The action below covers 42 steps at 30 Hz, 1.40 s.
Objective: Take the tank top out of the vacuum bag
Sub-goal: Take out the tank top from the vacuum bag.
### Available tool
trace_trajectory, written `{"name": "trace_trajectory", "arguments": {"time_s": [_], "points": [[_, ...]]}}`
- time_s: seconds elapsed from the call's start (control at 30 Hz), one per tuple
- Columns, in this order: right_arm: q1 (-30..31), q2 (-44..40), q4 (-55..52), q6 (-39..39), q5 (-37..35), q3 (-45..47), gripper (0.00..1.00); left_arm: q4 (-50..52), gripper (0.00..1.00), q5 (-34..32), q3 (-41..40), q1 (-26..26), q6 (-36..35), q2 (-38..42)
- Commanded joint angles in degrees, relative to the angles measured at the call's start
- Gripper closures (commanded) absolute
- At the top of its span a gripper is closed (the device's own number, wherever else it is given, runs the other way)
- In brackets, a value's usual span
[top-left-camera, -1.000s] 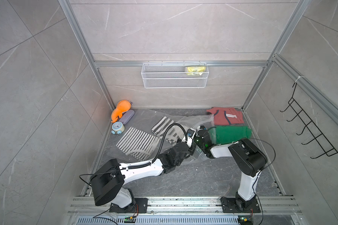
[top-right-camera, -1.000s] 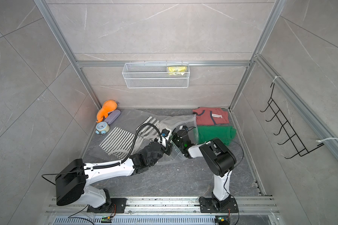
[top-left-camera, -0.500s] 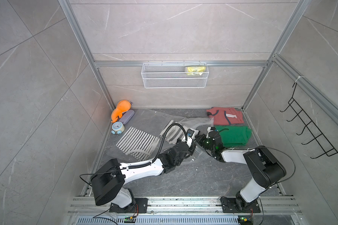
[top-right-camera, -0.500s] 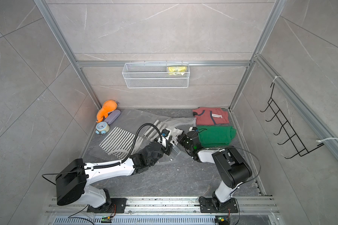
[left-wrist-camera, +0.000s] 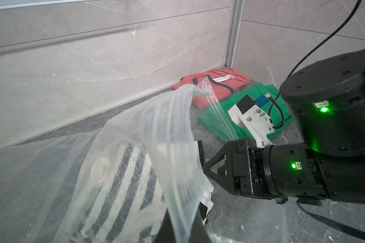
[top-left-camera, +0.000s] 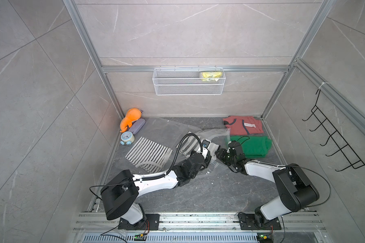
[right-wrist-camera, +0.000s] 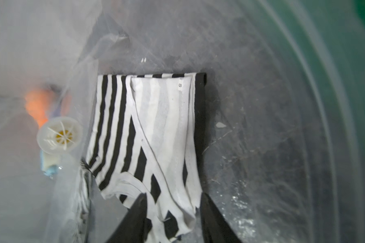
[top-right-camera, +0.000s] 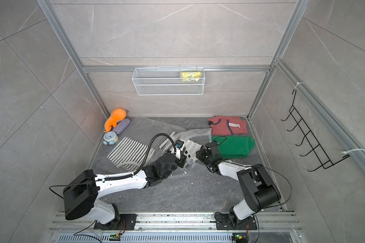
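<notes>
left fingers [left-wrist-camera: 162, 231] pinch the bag [left-wrist-camera: 167, 126] lip up, right fingers [right-wrist-camera: 139, 214] sit spread astride the end of the tank top [right-wrist-camera: 148, 130], which runs lengthwise away left.

My left arm [top-left-camera: 154, 183] reaches low and forward, left gripper [left-wrist-camera: 180, 228] clamped tight; my right gripper [right-wrist-camera: 173, 198] faces it, jaws parted.
</notes>
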<state>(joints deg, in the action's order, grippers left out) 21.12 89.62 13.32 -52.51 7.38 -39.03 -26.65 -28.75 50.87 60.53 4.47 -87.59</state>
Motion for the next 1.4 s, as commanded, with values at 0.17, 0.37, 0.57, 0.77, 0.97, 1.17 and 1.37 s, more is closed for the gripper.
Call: {"name": "trace_trajectory", "arguments": {"time_s": [0.17, 0.37, 0.57, 0.77, 0.97, 1.17, 1.37], "points": [[0.05, 5.15, -3.27, 1.1, 0.29, -3.52, 0.42, -0.65, 1.0, -0.65, 2.73, -0.64, 0.09, -0.25], [0.54, 10.51, -0.38, 1.26, 1.64, -6.56, 0.42, -0.07, 1.0, -0.31, 3.22, -0.66, 0.03, -0.28], [2.6, 14.74, 0.46, 1.15, 0.07, -9.87, 0.42, 0.53, 1.0, -0.06, 3.32, -0.61, 0.23, 0.05], [6.09, 15.65, -5.18, -1.69, -10.58, -12.86, 0.47, 1.14, 1.0, 0.51, 3.8, -0.68, 0.29, 0.67], [7.95, 18.33, -6.05, -4.83, -14.54, -15.11, 0.73, 1.28, 1.0, 0.71, 3.8, -0.61, 0.54, 0.75], [7.84, 20.01, 6.89, -5.58, -11.97, -11.54, 0.88, 1.11, 1.0, 0.3, 2.66, -0.6, 0.98, 1.63], [7.19, 22.13, 23.46, -5.56, -6.07, -8.09, 0.99, 0.98, 1.0, -0.51, 1.7, -0.68, 1.33, 1.9]]}}
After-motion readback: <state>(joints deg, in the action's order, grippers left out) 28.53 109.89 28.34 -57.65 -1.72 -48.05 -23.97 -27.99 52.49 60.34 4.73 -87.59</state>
